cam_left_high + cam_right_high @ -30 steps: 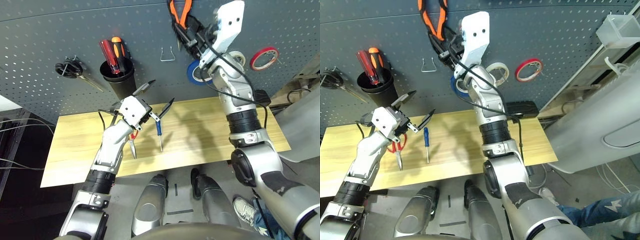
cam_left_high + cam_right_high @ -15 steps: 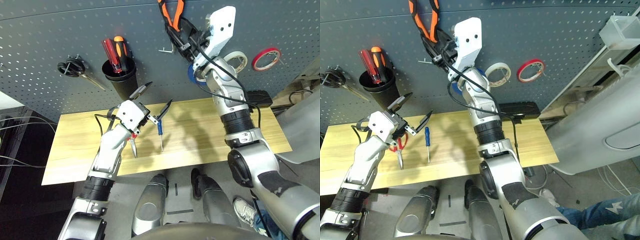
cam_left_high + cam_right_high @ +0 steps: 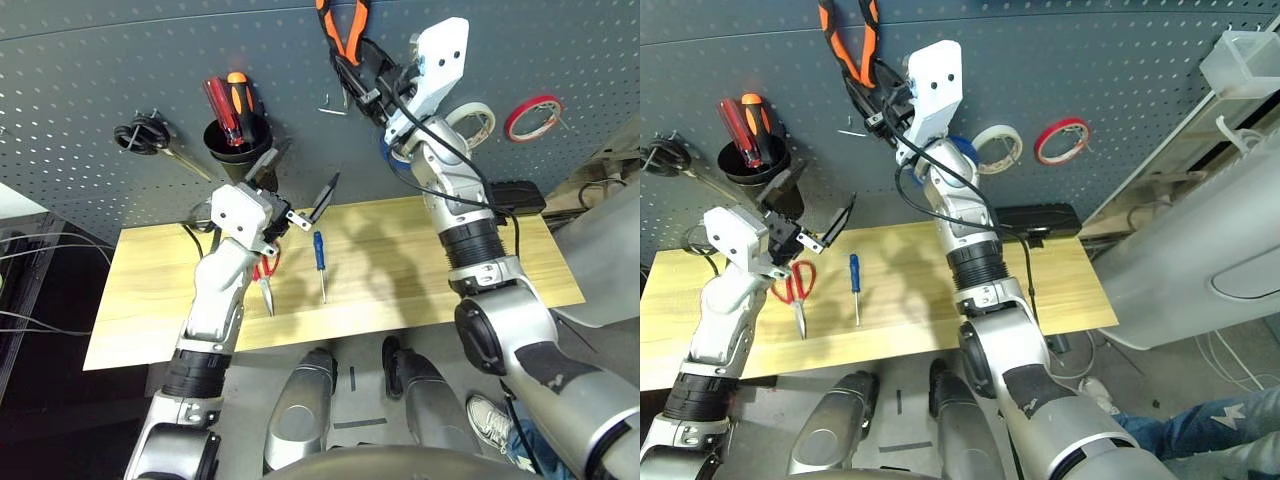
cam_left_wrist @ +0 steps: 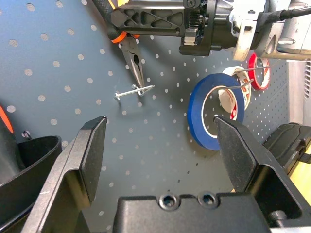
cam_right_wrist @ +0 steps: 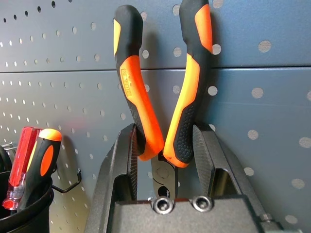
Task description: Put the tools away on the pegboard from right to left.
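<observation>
High against the pegboard, my right gripper is shut on the orange-and-black-handled pliers, handles pointing up, nose just above a metal hook. The blue tape ring hangs on the board beside my right forearm. My left gripper hovers open above the wooden table, facing the board, with nothing between its fingers. On the table lie the small blue-handled screwdriver and, partly behind my left forearm, the red-handled scissors.
A black cup on the board holds a red and an orange screwdriver. Black-handled scissors hang at the left. White and red tape rings hang at the right. A black box sits at the table's back right.
My right arm has carried the pliers a little to the left along the board. My left gripper has lifted and turned toward the pegboard, still open.
</observation>
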You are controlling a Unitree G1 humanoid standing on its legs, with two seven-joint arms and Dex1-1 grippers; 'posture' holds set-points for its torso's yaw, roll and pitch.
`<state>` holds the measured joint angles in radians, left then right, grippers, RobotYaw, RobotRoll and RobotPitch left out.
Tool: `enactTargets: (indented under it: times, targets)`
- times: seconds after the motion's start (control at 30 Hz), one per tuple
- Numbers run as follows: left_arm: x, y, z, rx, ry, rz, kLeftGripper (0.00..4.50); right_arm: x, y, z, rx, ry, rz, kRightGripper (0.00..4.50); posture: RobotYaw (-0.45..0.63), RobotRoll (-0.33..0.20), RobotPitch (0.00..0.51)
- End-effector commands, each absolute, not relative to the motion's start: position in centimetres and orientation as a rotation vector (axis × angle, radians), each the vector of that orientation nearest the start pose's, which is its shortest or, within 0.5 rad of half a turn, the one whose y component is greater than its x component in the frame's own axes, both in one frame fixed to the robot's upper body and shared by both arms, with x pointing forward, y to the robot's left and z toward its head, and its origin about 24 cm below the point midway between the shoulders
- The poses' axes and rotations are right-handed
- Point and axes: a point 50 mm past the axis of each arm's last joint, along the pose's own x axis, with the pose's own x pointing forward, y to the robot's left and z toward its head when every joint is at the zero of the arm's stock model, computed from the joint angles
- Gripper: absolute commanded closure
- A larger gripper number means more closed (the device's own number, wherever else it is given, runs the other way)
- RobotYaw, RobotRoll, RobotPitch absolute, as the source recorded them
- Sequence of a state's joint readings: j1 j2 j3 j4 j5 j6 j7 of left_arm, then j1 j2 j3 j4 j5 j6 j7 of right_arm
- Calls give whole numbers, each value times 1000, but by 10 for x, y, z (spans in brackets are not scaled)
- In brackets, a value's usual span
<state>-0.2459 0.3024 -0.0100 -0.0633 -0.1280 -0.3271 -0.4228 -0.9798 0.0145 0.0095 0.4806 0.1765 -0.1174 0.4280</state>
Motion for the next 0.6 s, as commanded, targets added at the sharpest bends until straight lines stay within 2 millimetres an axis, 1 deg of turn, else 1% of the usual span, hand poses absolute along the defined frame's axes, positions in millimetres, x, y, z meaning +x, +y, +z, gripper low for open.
enactTargets:
  times: [0.03,0.27,0.37,0.5,0.6]
  targets:
    - [271,157,147,314,-565,-522,0,356,-27,256,-6,-623,776,2747,303,0,219]
    - [273,156,146,319,-554,-522,0,348,-34,257,-14,-626,775,2747,284,0,223]
    - [273,156,145,319,-550,-529,0,339,-37,261,-11,-636,772,2747,264,0,232]
    - [273,155,142,318,-541,-542,0,327,-40,265,4,-647,762,2747,249,0,232]
    - [275,154,142,318,-540,-550,0,322,-40,266,13,-645,755,2747,241,0,232]
